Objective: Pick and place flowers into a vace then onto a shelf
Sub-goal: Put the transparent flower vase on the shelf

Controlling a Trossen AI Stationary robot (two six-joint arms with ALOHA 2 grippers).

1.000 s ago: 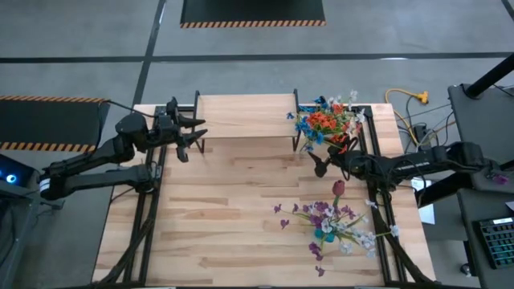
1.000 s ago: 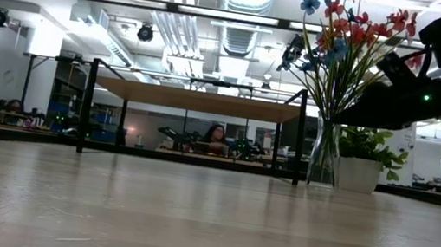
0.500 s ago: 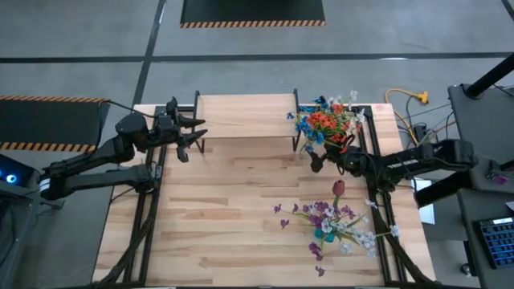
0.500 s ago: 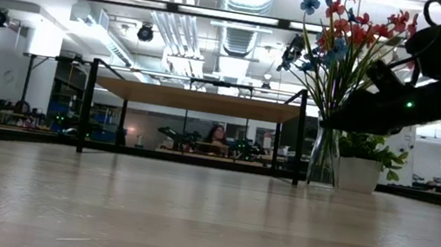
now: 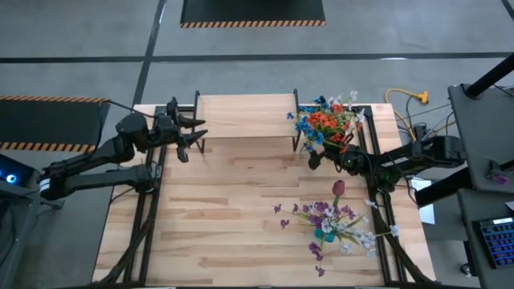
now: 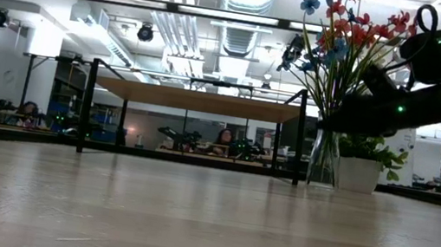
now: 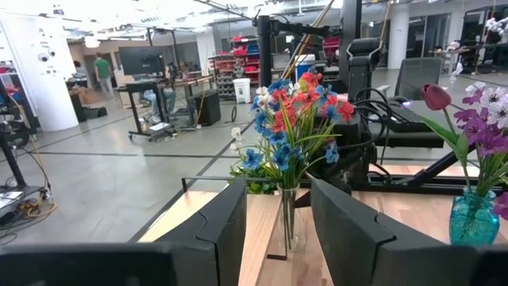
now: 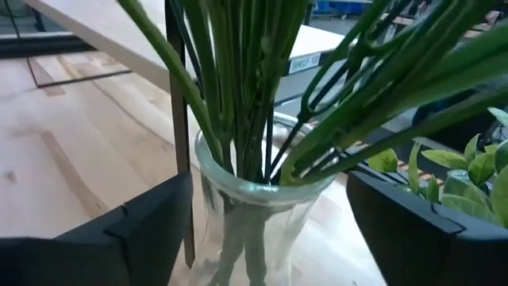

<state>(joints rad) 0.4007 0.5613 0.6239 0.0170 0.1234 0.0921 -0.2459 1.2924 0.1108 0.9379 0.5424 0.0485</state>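
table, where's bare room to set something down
The shelf top is bare, and so is the table in front of it, on the left gripper's side. It is crowded by the right gripper: clear vase, potted plant, teal vase's flowers.

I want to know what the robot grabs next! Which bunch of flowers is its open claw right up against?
The orange and blue bunch in the clear glass vase, beside the shelf. The right gripper straddles it; the purple bunch sits apart.
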